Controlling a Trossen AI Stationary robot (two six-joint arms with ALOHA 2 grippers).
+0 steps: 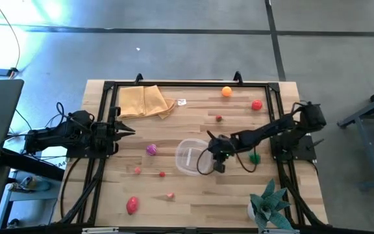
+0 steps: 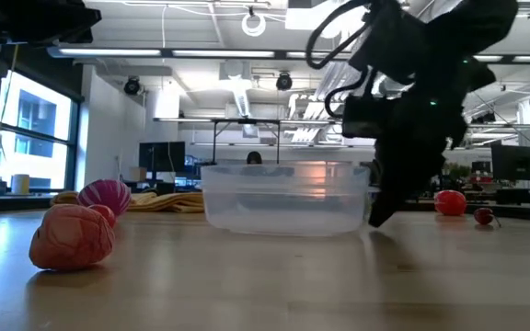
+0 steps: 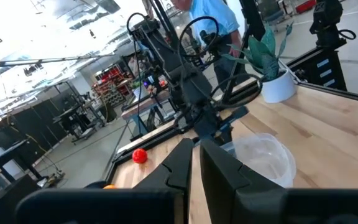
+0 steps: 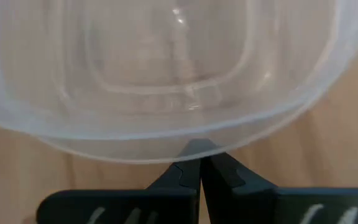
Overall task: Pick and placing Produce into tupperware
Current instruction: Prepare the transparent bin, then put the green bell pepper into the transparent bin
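The clear tupperware [image 1: 190, 158] [image 2: 288, 198] stands on the table's middle with nothing in it. My right gripper [image 1: 216, 168] [image 4: 199, 165] is shut and slants down at its right side, tips at the rim. Produce lies scattered: an orange piece [image 1: 226, 91], red pieces [image 1: 257, 104] [image 1: 132, 205], a magenta one [image 1: 151, 149], a green one [image 1: 254, 156], and small red and pink ones. My left gripper [image 1: 130, 132] [image 3: 194, 163] is shut, held level above the table's left side. My right gripper's shut fingertips [image 4: 185, 171] stand at the tupperware's rim [image 4: 194, 144], on its right side. They come slanting down from the table's right. The tips reach close to the table beside the tub's wall [image 2: 364, 213]. Whether they touch the tub, I cannot tell.
A tan folded cloth [image 1: 145, 101] lies at the far left. A spiky green plant in a white pot [image 1: 268, 205] stands at the near right corner. A black frame [image 1: 174, 83] runs around the table. A person in a blue shirt [image 3: 211, 18] stands beyond the table.
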